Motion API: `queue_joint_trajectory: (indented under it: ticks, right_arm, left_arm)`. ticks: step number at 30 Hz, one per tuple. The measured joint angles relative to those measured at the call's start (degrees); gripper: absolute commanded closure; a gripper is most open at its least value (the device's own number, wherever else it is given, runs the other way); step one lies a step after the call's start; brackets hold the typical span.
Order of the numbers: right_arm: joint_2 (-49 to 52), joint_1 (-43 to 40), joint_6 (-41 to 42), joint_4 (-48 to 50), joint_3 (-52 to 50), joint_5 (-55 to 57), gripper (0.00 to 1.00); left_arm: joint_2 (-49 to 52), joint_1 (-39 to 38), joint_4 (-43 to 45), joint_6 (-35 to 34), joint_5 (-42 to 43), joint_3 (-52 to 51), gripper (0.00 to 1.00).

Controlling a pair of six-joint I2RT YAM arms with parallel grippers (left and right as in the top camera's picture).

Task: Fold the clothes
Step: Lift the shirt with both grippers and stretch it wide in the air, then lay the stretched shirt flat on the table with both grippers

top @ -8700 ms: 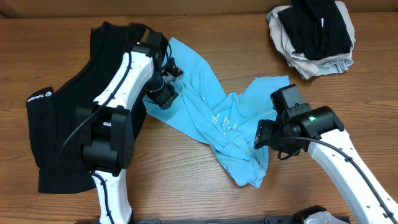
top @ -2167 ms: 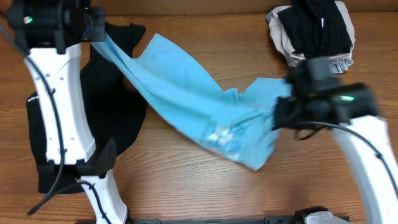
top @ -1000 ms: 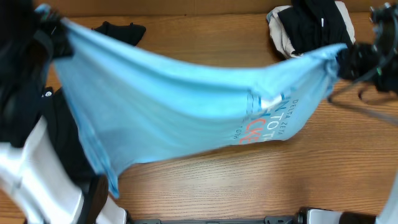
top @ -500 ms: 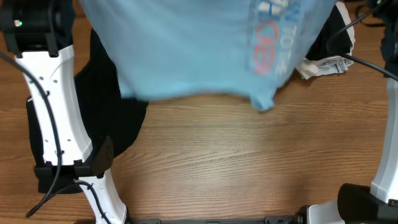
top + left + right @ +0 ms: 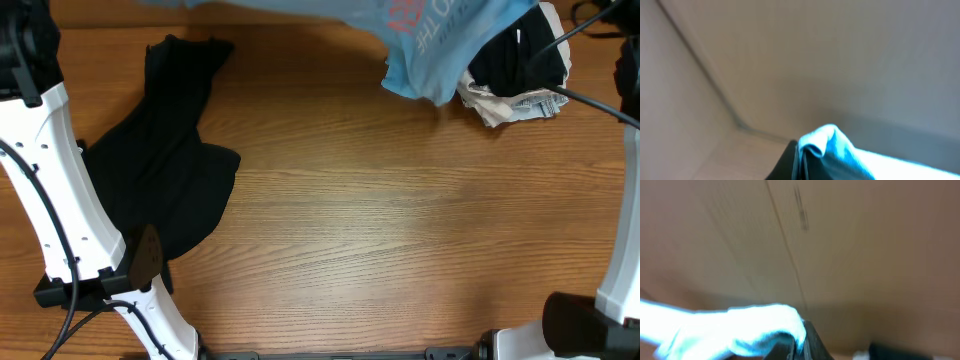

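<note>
Since half a second ago the shirt (image 5: 440, 45) has swung up and away toward the far side. Only its lower part now shows in the overhead view, along the far edge at the right. It hangs in the air as a bunched light-blue fold with red and white lettering (image 5: 415, 14), and its lowest corner is just to the left of the pile (image 5: 520, 80) at the far right. Both upper corners are out of that view.

In the left wrist view, the left gripper (image 5: 794, 162) is closed on a rolled edge of the blue cloth, which bulges out beside a dark finger (image 5: 785, 167). In the right wrist view, the right gripper (image 5: 801, 345) is likewise clamped on a bunched edge of the cloth. That picture is blurred and the cloth is washed pale.

A black garment (image 5: 165, 170) lies flat and spread on the left side of the table (image 5: 400, 220), well apart from the shirt. The pile is a heap of black and beige cloth, partly hidden by the hanging shirt.

The left arm (image 5: 45, 190) rises along the left edge of the overhead view and the right arm (image 5: 628, 200) along the right edge.
</note>
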Motion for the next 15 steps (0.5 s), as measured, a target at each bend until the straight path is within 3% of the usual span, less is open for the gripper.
queue_joint_trajectory:
  ticks: [6, 15]
  right_arm:
    - [5.7, 0.0, -0.3, -21.2, 0.5, -0.6, 0.96]
    - [8.4, 0.0, -2.9, -45.1, 0.0, 2.9, 0.96]
  left_arm:
    - [0.1, 0.3, -18.1, 0.0, 0.1, 0.0, 0.96]
    - [0.2, 0.3, -34.2, -0.9, 0.2, -1.0, 0.96]
